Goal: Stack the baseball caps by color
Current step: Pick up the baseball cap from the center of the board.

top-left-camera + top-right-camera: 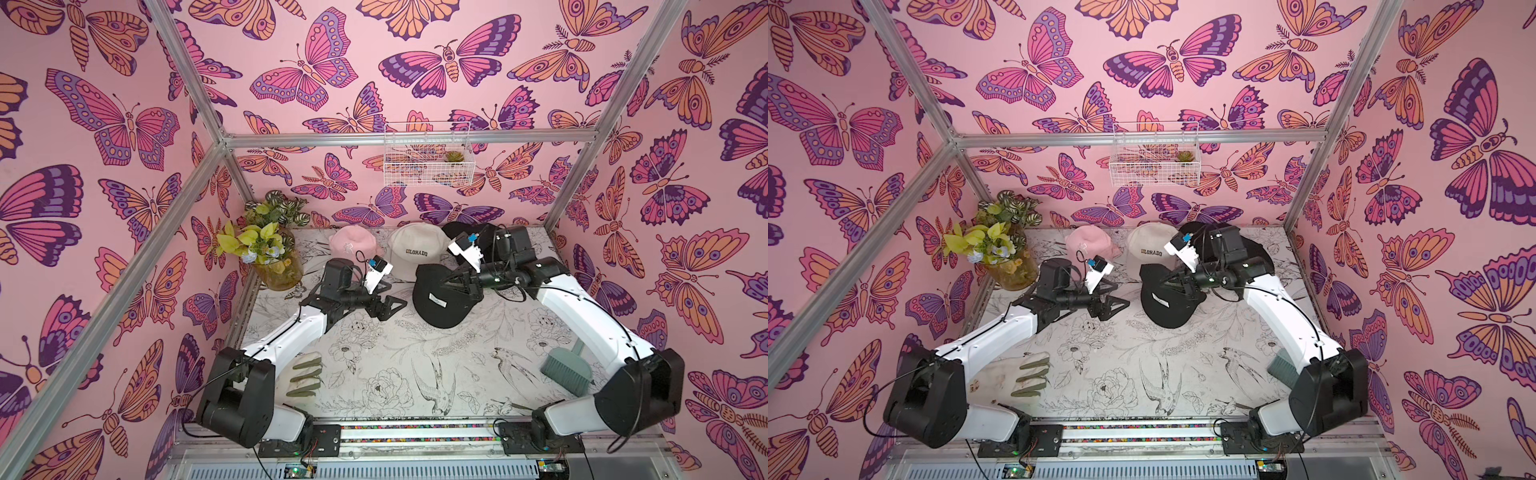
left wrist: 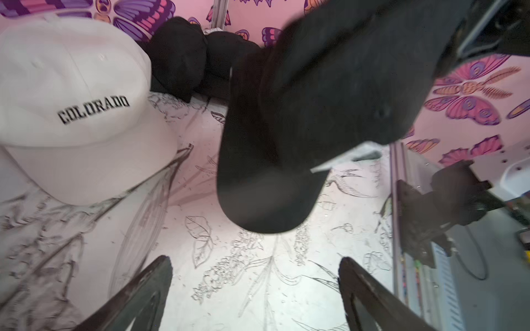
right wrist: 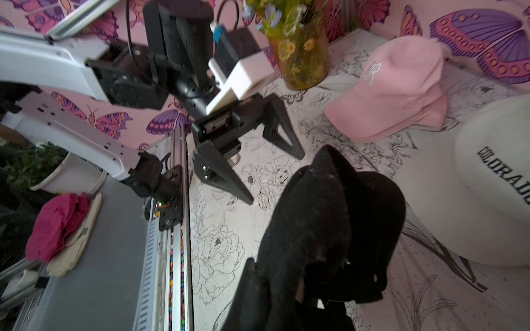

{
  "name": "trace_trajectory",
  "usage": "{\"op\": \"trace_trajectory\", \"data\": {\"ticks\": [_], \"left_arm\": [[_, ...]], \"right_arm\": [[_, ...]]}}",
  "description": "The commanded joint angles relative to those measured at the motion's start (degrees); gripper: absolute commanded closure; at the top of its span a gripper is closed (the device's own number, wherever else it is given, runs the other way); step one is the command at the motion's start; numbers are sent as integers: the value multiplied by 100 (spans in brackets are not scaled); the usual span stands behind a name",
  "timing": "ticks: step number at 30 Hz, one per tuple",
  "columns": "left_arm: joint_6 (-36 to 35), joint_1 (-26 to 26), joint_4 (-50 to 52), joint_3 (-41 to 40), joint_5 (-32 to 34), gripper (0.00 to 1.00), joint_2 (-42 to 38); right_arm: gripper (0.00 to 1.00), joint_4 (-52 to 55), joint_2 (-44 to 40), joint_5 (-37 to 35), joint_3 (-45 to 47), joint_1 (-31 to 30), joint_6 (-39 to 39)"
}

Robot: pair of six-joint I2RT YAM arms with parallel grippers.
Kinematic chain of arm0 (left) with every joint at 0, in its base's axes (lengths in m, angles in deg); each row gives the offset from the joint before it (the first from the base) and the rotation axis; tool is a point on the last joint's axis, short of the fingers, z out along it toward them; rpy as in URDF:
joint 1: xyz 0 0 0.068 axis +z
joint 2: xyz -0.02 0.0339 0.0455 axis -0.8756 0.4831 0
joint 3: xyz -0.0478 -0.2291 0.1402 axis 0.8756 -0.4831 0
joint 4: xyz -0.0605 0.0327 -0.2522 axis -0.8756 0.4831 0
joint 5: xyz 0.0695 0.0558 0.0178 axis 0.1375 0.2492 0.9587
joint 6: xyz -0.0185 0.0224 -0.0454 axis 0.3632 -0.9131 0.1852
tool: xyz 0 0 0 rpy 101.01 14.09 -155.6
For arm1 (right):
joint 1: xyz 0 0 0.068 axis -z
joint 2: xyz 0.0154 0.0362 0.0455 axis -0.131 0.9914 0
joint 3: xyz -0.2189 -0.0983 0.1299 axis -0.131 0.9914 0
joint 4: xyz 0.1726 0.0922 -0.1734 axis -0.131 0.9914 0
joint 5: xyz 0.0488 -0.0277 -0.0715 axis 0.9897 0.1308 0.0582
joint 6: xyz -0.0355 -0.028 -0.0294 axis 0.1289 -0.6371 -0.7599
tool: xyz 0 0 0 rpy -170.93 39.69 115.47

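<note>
My right gripper (image 1: pixel 451 282) is shut on the rim of a black cap (image 1: pixel 440 301), which hangs from it over the middle of the table with its brim down (image 2: pixel 266 200). In the right wrist view the black cap (image 3: pixel 329 229) fills the space at the right gripper (image 3: pixel 286 292). My left gripper (image 1: pixel 397 296) stands open just left of that cap, with nothing between its fingers (image 2: pixel 163 272). At the back lie a pink cap (image 1: pixel 353 245), a cream COLORADO cap (image 1: pixel 417 249) and more black caps (image 1: pixel 465 228), partly hidden by my right arm.
A vase of flowers (image 1: pixel 276 266) stands at the back left. A cream glove with green fingers (image 1: pixel 305 374) lies front left by my left arm. A teal brush (image 1: pixel 567 370) lies front right. A wire basket (image 1: pixel 428 153) hangs on the back wall.
</note>
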Motion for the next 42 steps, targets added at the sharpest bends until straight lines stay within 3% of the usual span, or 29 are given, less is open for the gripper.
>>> {"op": "trace_trajectory", "data": {"ticks": [1, 3, 5, 14, 20, 21, 23, 25, 28, 33, 37, 42], "left_arm": [[2088, 1, -1881, -376, -683, 8, 125], [3208, -4, -2776, -496, -959, 10, 437], [3818, -8, -3075, -527, -996, 12, 700], [3922, -7, -3201, -522, -539, 11, 1157], [4633, -34, -4416, -517, -682, 20, 1555], [4719, -34, -4589, -532, -689, 25, 1607], [4899, -34, -4880, -516, -758, 45, 1721], [4966, -34, -4955, -509, -803, 63, 1781], [4828, -34, -4744, -541, -715, 100, 1754], [3977, 14, -3030, -482, -274, 100, 1446], [3811, 125, -2665, -443, -386, 100, 1336], [3965, 294, -2677, -375, -767, 100, 1478]], "right_arm": [[100, -1576, -248, 282, 276, 47, 1072], [100, -1672, -300, 218, 318, 50, 1141], [100, -1808, -299, 279, 357, 43, 1304], [100, -2612, -187, 538, 455, 40, 2361], [100, -3166, -145, 530, 643, 16, 2801], [100, -3192, -130, 530, 651, 6, 2832], [100, -3196, -86, 528, 640, -19, 2869], [94, -3179, -67, 447, 650, -17, 2930], [89, -3093, -55, -97, 640, -8, 3234], [63, -3169, 69, 308, 540, 3, 3745], [45, -2982, -39, 538, 545, 3, 3645], [43, -2861, -185, 674, 565, 16, 3444]]}}
